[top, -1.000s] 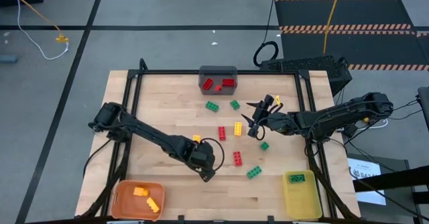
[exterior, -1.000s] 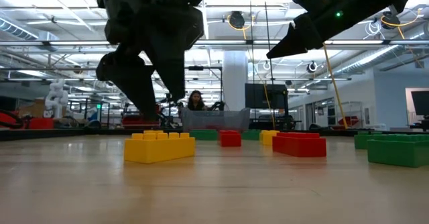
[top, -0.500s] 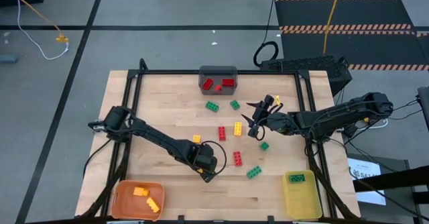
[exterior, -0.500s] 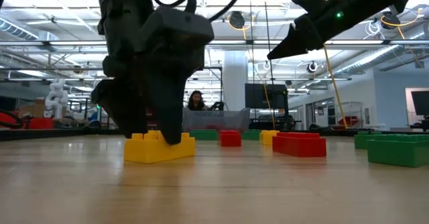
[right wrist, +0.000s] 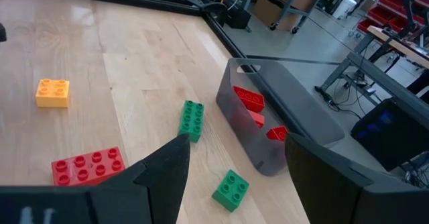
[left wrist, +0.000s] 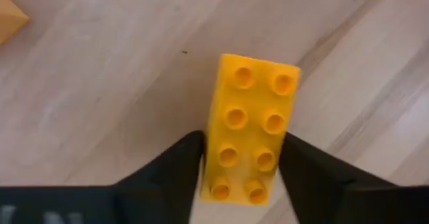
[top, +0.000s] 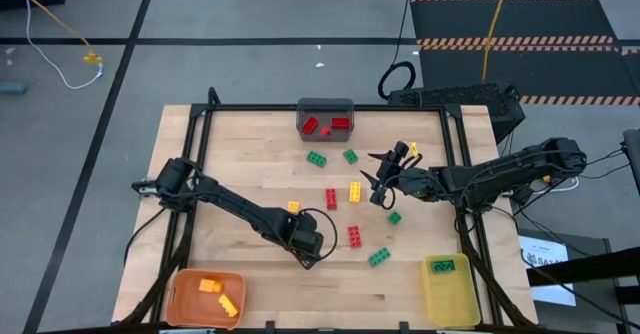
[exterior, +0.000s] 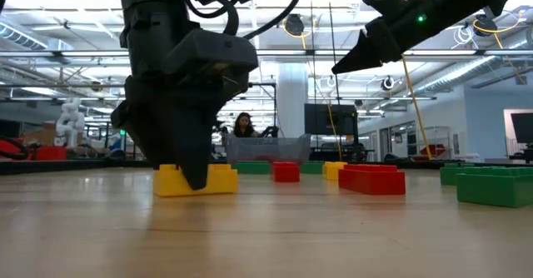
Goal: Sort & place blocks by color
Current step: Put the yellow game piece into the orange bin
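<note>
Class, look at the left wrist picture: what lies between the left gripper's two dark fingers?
A yellow studded plastic brick on the wooden table, flanked by both fingers of the left gripper.

From my overhead feed the pale wooden tabletop [top: 250, 164] is evenly lit, with only soft, short shadows beside the dark arms. My table-level camera looks straight into rows of bright ceiling lights [exterior: 75, 37], so the near dark arm [exterior: 179, 78] reads almost as a silhouette, and the wood closest to the lens is soft and out of focus. On the left wrist feed the long yellow studded brick [left wrist: 251, 127] is sharp, slightly glossy, with a faint shadow beside it. The right wrist picture bends toward its edges, its own dark fingers [right wrist: 161, 174] blurred.
</note>
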Controlling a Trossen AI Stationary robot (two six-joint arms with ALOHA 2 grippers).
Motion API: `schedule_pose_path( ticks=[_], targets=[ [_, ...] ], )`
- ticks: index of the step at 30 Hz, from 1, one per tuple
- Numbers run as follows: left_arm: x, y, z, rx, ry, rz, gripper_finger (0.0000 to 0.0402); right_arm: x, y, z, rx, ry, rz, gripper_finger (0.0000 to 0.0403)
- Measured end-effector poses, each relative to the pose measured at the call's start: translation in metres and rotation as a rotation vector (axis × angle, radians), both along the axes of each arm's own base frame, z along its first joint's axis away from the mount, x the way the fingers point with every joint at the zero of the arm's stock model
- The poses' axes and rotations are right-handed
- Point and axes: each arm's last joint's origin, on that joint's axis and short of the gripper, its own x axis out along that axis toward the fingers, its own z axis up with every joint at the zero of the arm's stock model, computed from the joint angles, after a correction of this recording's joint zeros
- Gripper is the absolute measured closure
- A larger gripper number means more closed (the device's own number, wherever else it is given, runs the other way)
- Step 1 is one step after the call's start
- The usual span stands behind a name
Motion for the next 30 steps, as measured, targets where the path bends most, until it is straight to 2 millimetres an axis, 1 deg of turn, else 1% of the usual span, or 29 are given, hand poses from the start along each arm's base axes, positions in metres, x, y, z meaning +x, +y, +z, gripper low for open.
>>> schedule_pose_path(
  ticks=[2,3,6,11,14,17,20,26,28,30],
  targets=[
    [0.000,0.001,0.002,-0.001,0.001,-0.006,0.0257,0.000,0.000,0.000,0.000,0.001,0.000,0.0170],
    [-0.001,0.002,0.003,0.002,0.005,-0.013,0.0262,0.000,0.000,0.000,0.000,0.000,0.000,0.0170],
    [-0.003,0.004,0.004,0.003,0.022,-0.031,0.0262,0.000,0.000,0.000,0.000,0.000,0.000,0.0170],
    [-0.010,0.008,0.013,-0.034,0.062,-0.046,0.0262,0.000,0.000,0.000,0.000,0.000,0.000,0.0170],
    [-0.018,0.009,0.032,-0.060,0.063,-0.047,0.0262,0.000,0.000,0.000,0.000,0.001,0.000,0.0170],
    [-0.030,0.004,0.052,-0.091,0.065,-0.045,0.0262,0.000,0.000,0.000,-0.001,0.003,0.000,0.0170],
    [-0.044,-0.004,0.075,-0.121,0.034,-0.030,0.0256,0.000,0.000,0.000,-0.007,0.010,0.003,0.0170],
    [-0.081,-0.028,0.113,-0.174,0.003,-0.027,0.0255,0.000,0.000,0.000,-0.007,0.010,0.002,0.0170],
    [-0.094,-0.039,0.121,-0.192,0.003,-0.042,0.0255,0.000,0.000,0.000,-0.006,0.010,0.002,0.0170],
    [-0.108,-0.048,0.126,-0.192,0.031,-0.051,0.0256,0.000,0.000,0.000,-0.005,0.009,0.001,0.0170]
  ],
)
